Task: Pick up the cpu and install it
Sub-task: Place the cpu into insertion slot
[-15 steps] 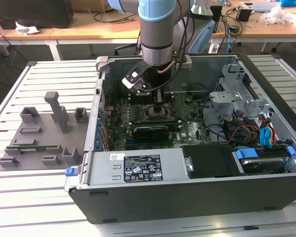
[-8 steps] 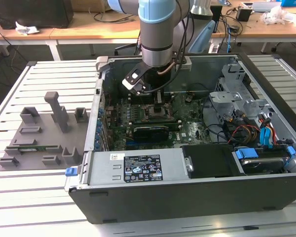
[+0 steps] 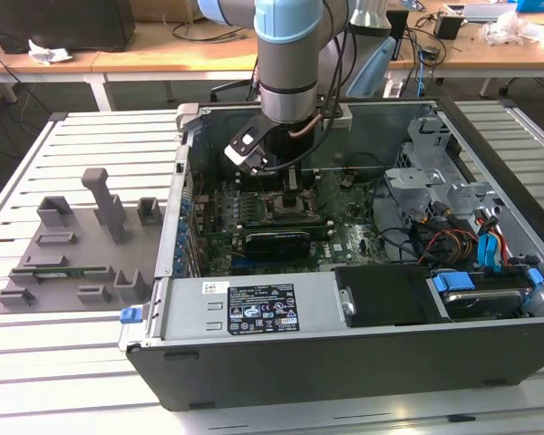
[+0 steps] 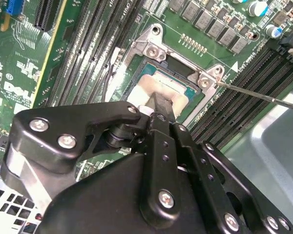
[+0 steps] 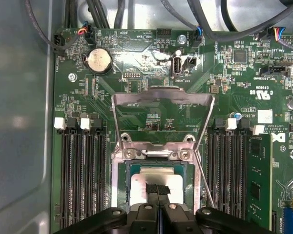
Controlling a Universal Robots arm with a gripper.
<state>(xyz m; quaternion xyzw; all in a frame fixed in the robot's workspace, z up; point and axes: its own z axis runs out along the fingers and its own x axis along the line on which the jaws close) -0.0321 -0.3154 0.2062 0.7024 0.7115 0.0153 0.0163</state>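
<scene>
In the socket (image 5: 118, 187), twelve o'clock from the exterior view's black card (image 3: 276, 242), the cpu (image 5: 139, 185) lies beneath the gripper (image 5: 157, 189), fingers (image 5: 150, 191) closed together on its plate; seating seems underway, needing it square and flat.

The arm (image 3: 288, 63) stands nearly upright, its grey and pale-blue wrist (image 3: 288, 100) pointing straight down. Below it the black gripper (image 5: 156, 189) hangs low, and in both wrist views its two slim fingers (image 4: 162, 107) are pressed together, tip against tip, with no gap between them.
</scene>
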